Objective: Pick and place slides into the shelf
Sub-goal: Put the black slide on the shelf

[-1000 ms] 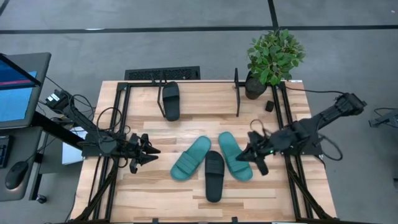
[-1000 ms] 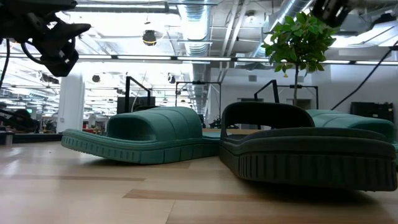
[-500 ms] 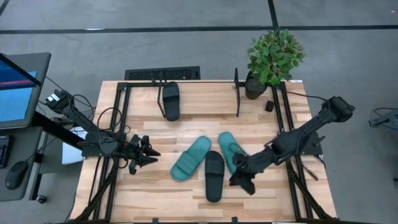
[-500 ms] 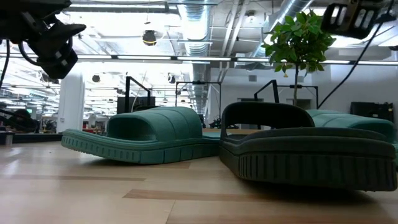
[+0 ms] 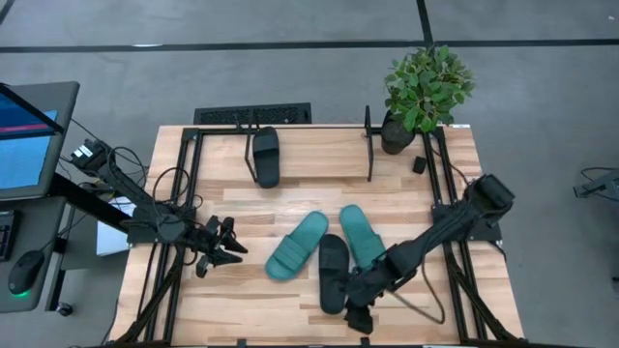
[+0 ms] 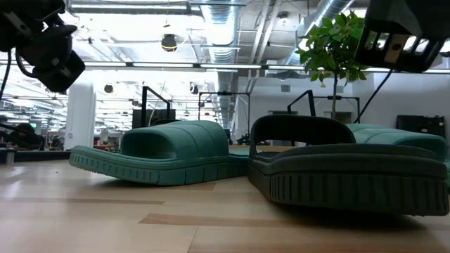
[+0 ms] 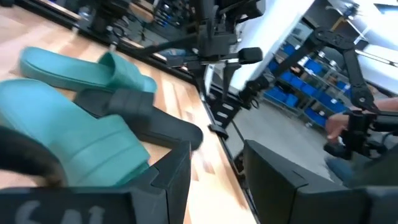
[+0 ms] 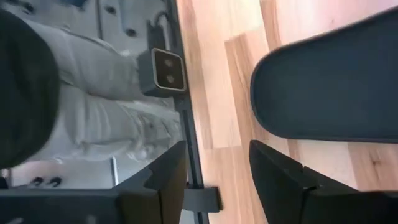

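Three slides lie mid-table: a teal one [image 5: 296,246], a second teal one [image 5: 360,232], and a black one [image 5: 333,271] between them, soles down. Another black slide [image 5: 266,157] sits in the shelf [image 5: 368,145] at the far edge. My right gripper [image 5: 360,314] hovers open, tipped downward, just off the middle black slide's near end [image 8: 329,93]. My left gripper [image 5: 230,253] hangs open at the table's left, pointing at the slides. In the low view the black slide [image 6: 344,169] and a teal slide [image 6: 162,154] fill the foreground.
A potted plant [image 5: 424,89] stands at the far right corner, and a small black box [image 5: 419,164] lies near it. Black arm-mount frames run along both table sides. A keyboard [image 5: 252,114] lies behind the shelf. A small camera [image 8: 166,70] sits at the near edge.
My right gripper has swung from beside the right teal slide toward the table's near edge and leftward, sinking and tipping downward, to the black slide's near end. My left gripper has turned slightly toward the near edge. The slides have not moved.
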Controlling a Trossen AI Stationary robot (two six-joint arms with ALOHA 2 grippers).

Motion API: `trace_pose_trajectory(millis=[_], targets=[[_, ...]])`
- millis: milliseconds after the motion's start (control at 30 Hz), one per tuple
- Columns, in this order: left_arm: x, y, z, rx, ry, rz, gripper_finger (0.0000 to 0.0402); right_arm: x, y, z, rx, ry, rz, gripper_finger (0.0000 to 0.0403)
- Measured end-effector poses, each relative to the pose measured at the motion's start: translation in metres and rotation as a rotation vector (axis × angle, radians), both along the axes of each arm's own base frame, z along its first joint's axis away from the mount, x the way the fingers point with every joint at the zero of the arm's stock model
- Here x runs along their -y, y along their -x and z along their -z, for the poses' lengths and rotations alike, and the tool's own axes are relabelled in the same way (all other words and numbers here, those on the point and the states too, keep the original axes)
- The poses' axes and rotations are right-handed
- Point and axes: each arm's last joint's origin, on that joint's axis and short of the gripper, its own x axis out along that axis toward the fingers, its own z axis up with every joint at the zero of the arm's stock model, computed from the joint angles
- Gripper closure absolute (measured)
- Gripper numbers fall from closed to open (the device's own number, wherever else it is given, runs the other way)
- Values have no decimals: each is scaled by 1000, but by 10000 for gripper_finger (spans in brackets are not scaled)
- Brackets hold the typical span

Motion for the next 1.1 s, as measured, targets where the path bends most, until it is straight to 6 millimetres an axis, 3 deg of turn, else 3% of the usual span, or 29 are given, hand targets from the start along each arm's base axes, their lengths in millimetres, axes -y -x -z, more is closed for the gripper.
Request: trace_pose_trajectory(millis=[267, 533, 1100], targets=[[1, 1, 5, -37, -49, 41, 267, -17, -26, 7, -3, 57, -50, 270], [1, 1, 7, -58, -64, 52, 267, -17, -43, 20, -27, 131, -70, 274], [2, 1, 10, -82, -78, 77, 267, -7, -47, 29, -43, 215, -60, 273]])
